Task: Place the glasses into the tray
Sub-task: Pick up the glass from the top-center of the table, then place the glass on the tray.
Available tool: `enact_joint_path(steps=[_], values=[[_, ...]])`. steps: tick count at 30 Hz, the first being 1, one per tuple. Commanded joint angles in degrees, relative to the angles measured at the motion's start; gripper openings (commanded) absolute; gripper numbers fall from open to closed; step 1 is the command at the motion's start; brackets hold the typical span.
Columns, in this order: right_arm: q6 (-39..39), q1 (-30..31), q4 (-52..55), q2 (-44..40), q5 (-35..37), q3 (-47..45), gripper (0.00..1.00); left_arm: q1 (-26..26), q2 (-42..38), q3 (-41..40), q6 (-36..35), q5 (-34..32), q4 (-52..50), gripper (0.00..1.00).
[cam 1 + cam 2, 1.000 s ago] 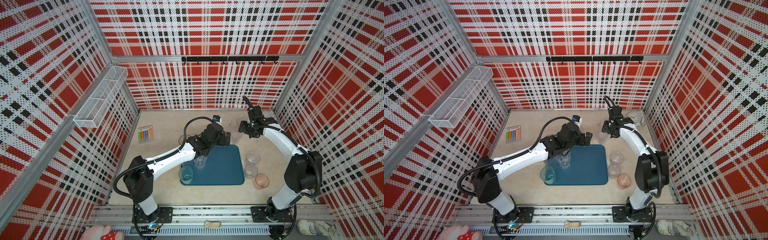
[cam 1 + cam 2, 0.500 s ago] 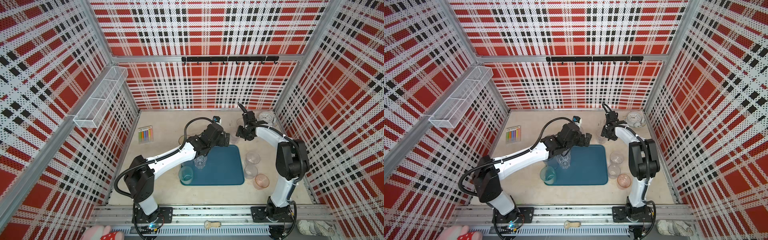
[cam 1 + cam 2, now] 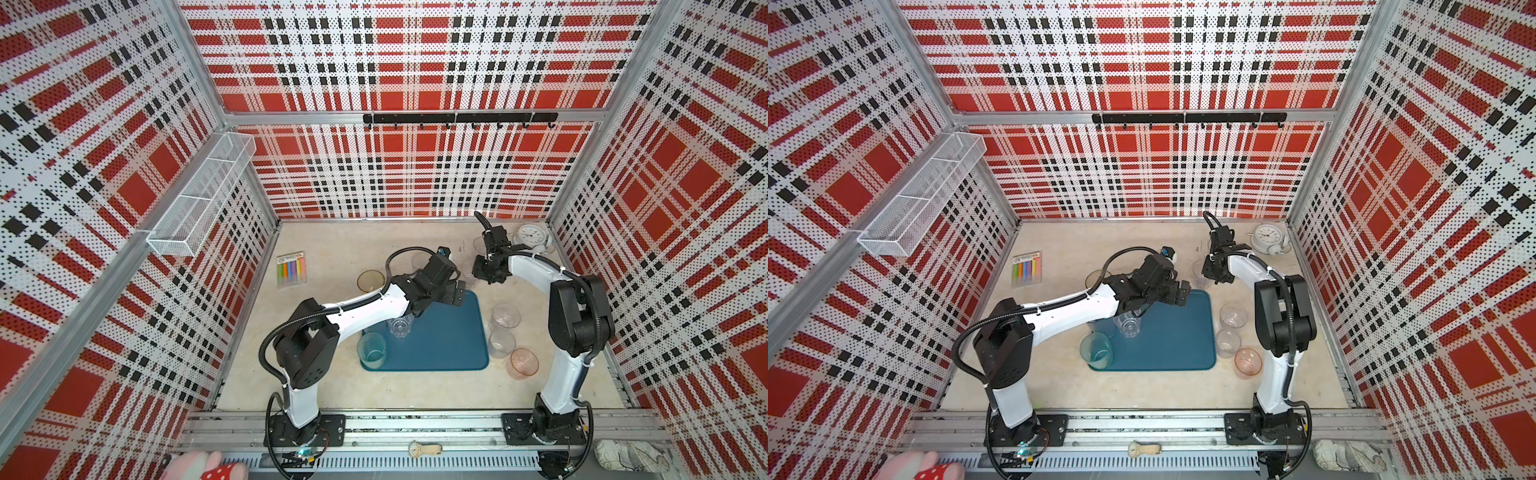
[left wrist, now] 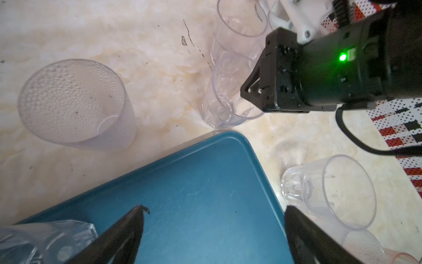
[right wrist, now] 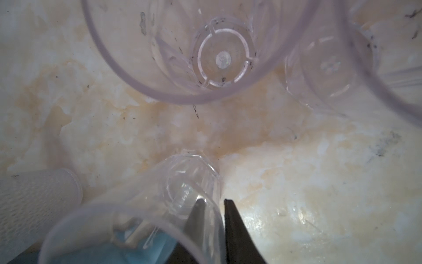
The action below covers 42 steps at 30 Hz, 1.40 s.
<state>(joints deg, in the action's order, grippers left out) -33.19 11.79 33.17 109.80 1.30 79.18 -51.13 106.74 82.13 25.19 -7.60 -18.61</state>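
Red, black and white plaid perforated walls (image 3: 415, 62) are enclosing the cell on three sides. A white wire-mesh basket (image 3: 199, 195) (divided into compartments) is hanging on a side wall. A black hook rail (image 3: 457, 118) is running across the back wall. The beige marbled tabletop (image 3: 340, 245) is showing stains and dark scuffs under even light.

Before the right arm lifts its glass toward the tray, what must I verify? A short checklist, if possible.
1. Right gripper pinches the clear glass wall: not yet, still closing.
2. Bare room on the tray: ok.
3. Left gripper open, empty: ok.
4. Way to the tray free: not ok, the left gripper hangs above the corner beside that glass.
5. Neighbouring glass apart: ok, table shows between them.
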Motion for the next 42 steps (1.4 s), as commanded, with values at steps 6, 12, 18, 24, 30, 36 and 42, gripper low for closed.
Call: enact_joint_path(steps=[6,12,18,24,30,36,42], values=[[1.0,-0.3,2.4,-4.8,2.2,0.0,0.11,-0.3,-1.1,2.5,-1.6,-0.6,-2.2,0.98],[0.5,0.1,3.7,-8.2,2.2,0.3,0.08,0.3,-2.3,2.0,-1.5,-1.4,-2.1,0.98],[1.0,1.6,8.6,-13.0,4.1,1.6,0.07,1.4,-6.7,-0.3,-1.7,-3.7,0.2,0.98],[3.9,6.4,16.0,-18.7,7.9,0.4,0.07,6.4,-14.5,-7.1,-0.2,-4.5,7.4,0.98],[-1.0,14.3,21.8,-24.9,8.2,-6.0,0.06,11.7,-22.1,-14.3,1.4,-6.5,13.5,0.98],[-6.6,22.9,28.0,-27.5,9.3,-9.0,0.06,14.3,-26.3,-17.2,1.8,-8.4,16.4,0.98],[-13.6,33.9,28.8,-25.9,9.2,-12.5,0.06,16.9,-30.2,-22.2,4.7,-10.1,20.6,0.98]])
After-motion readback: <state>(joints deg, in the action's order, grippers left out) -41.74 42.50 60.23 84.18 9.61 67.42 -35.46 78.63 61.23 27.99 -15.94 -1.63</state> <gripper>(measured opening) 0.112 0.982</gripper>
